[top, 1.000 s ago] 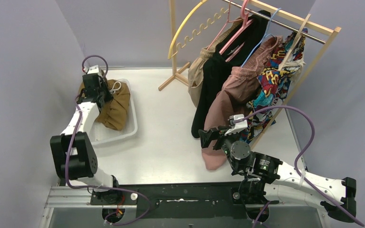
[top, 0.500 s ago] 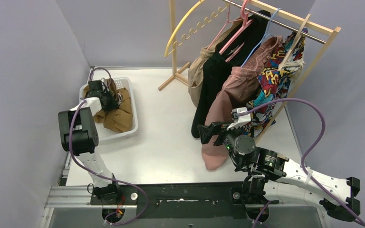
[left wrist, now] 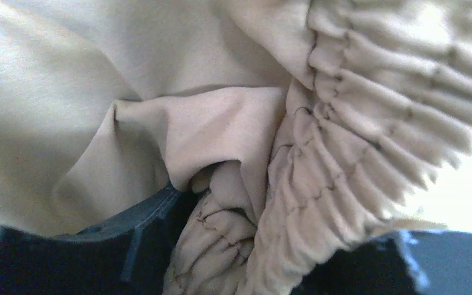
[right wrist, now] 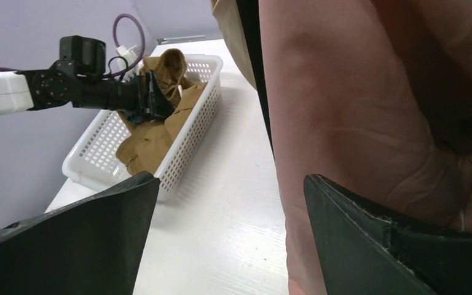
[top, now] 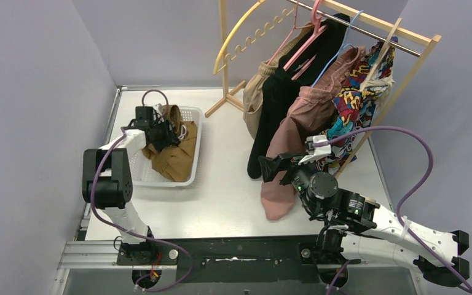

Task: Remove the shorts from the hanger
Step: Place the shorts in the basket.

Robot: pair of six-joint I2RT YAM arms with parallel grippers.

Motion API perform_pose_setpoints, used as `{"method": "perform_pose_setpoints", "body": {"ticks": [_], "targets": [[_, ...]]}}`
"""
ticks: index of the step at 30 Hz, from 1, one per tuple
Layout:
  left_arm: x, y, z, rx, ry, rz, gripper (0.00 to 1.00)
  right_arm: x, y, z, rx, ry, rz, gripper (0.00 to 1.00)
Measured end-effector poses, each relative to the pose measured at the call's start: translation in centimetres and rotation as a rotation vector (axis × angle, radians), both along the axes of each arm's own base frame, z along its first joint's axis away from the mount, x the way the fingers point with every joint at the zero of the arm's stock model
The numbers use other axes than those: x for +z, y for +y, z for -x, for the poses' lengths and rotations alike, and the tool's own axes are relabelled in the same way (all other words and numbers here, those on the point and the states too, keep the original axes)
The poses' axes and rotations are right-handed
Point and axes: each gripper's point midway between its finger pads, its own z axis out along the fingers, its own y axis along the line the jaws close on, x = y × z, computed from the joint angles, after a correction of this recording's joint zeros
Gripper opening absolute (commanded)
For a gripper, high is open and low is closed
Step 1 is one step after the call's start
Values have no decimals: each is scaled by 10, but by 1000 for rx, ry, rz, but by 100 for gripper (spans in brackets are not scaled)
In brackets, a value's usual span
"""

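Olive-brown shorts (top: 175,158) lie in a white basket (top: 192,161) at the left. My left gripper (top: 161,133) is opening on their gathered waistband (left wrist: 356,129); fabric fills the left wrist view (left wrist: 239,258). Beige-tan shorts (top: 257,89), black shorts (top: 276,101) and dusty pink shorts (top: 298,126) hang on hangers from the wooden rack (top: 399,29). My right gripper (top: 271,168) is open and empty, beside the left edge of the pink shorts (right wrist: 356,110), its fingers (right wrist: 117,209) wide apart, nothing between them (right wrist: 230,181).
A colourful patterned garment (top: 350,110) hangs at the rack's right end. A yellow hanger (top: 236,34) hangs on the rack's left post, whose foot (top: 221,104) stands near the basket. Grey walls close in left and right.
My left gripper has moved right with the olive-brown shorts, and the basket has slid right and turned with it. My right gripper has shifted slightly, staying open.
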Motion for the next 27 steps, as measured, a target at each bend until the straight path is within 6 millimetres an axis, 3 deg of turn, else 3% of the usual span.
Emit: {"method": "perform_pose_setpoints", "body": {"ticks": [3,7,10,12,15,18,21,23,25,27], "targets": [[22,11,2,22,7,-10,56,4,-4,-2,-13,-17,12,92],[88,21,-17,30,-101,-34,66,4,-10,-5,-36,-36,46,93],[144,22,-33,18,-221,-42,67,4,-15,-8,-60,-47,70,93],[169,22,-41,9,-278,-44,67,5,-18,-10,-72,-52,80,93],[183,24,-55,9,-308,-46,65,5,-22,-12,-87,-58,88,93],[162,27,-72,13,-272,-42,46,7,-24,-14,-99,-63,92,94],[115,24,-80,-4,-173,-17,33,12,-26,-15,-106,-71,93,94],[73,18,-77,-18,-89,0,23,19,-26,-16,-108,-79,85,94],[29,12,-63,-23,12,19,21,24,-27,-17,-112,-86,82,94],[-7,6,-45,-25,102,42,27,27,-24,-18,-106,-91,84,94]]}}
